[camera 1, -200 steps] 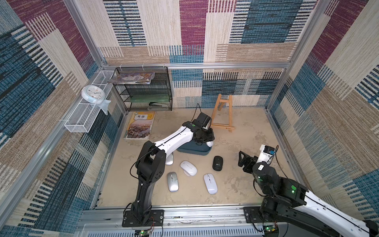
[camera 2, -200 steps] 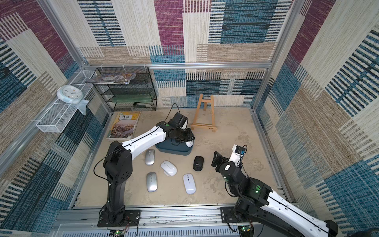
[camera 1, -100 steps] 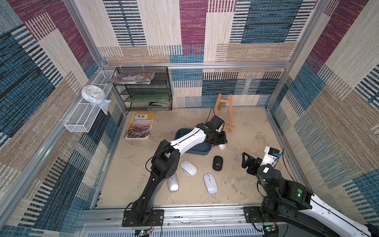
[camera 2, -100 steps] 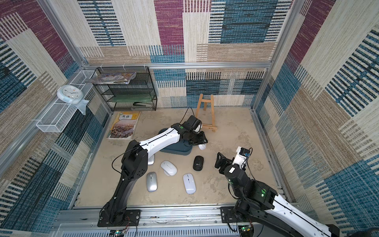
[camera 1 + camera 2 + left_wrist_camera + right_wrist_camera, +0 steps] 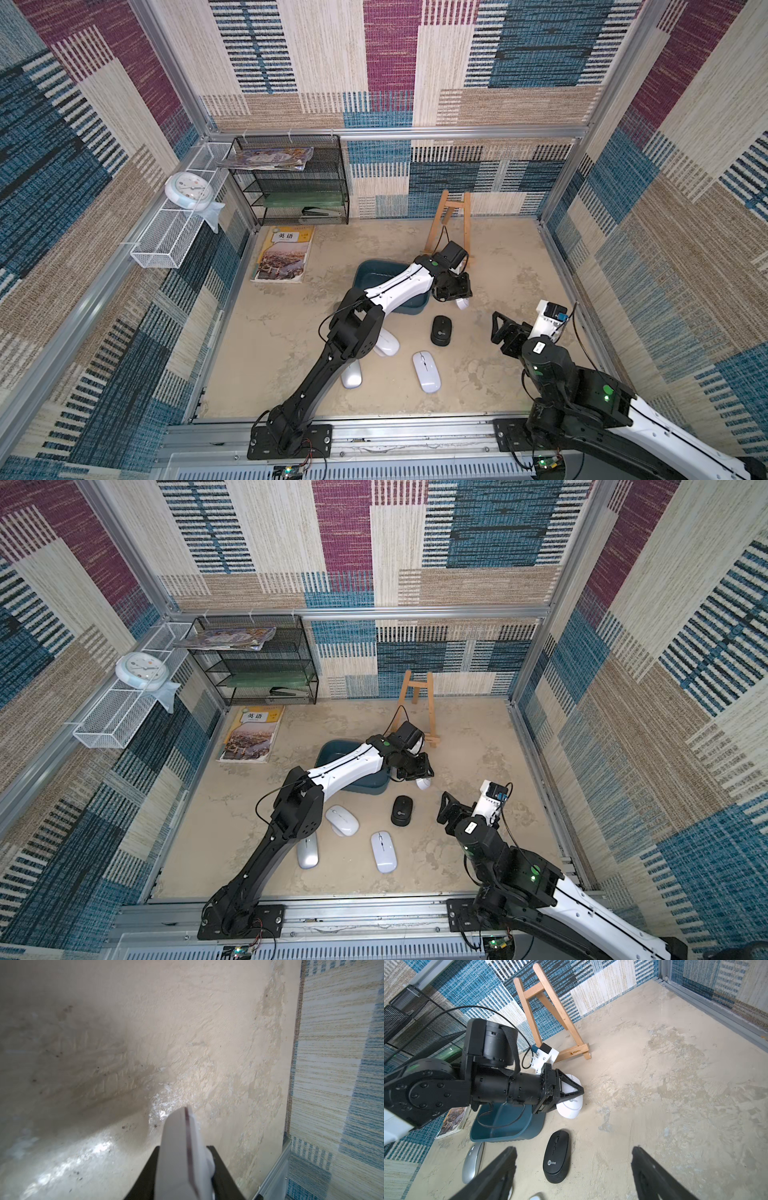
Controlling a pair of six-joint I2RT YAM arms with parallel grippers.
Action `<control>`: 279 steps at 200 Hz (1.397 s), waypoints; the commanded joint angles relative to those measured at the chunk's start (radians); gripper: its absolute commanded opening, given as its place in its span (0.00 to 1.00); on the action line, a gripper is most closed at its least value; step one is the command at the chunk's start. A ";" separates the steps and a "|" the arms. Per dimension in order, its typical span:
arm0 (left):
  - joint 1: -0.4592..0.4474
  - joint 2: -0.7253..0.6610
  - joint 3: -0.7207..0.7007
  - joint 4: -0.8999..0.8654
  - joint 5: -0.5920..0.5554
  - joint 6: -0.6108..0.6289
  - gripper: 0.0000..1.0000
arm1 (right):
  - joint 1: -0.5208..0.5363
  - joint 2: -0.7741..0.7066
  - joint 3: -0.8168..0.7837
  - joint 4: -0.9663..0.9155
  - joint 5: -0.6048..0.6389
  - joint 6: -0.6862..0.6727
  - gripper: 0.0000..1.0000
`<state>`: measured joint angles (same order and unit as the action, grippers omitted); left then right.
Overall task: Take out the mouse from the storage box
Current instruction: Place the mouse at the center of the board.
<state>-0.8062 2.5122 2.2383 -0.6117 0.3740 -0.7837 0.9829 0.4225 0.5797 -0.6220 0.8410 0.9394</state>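
Both top views are bright, evenly lit and sharp, with straight lines bowing near the edges. In the left wrist view the surface (image 5: 207, 1032) beyond the left gripper (image 5: 184, 1149) smears with blur, glare glints just beside it, and the mouse (image 5: 174, 1130) it holds looks soft.
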 commanded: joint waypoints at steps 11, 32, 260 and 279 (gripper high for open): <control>-0.014 0.027 0.028 -0.015 0.009 -0.012 0.21 | 0.001 -0.001 -0.013 0.000 0.017 0.017 0.90; -0.019 0.047 0.045 -0.019 0.005 -0.012 0.22 | 0.000 0.003 -0.016 0.014 0.008 0.014 0.89; -0.033 -0.028 0.058 -0.175 -0.185 0.085 0.71 | 0.000 0.001 -0.020 0.039 -0.017 0.002 0.89; -0.031 -0.082 0.058 -0.207 -0.217 0.118 0.75 | 0.000 0.003 -0.019 0.032 -0.009 0.000 0.90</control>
<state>-0.8356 2.4893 2.2959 -0.7616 0.2287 -0.7296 0.9829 0.4240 0.5529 -0.5991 0.8249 0.9482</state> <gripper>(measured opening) 0.730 0.896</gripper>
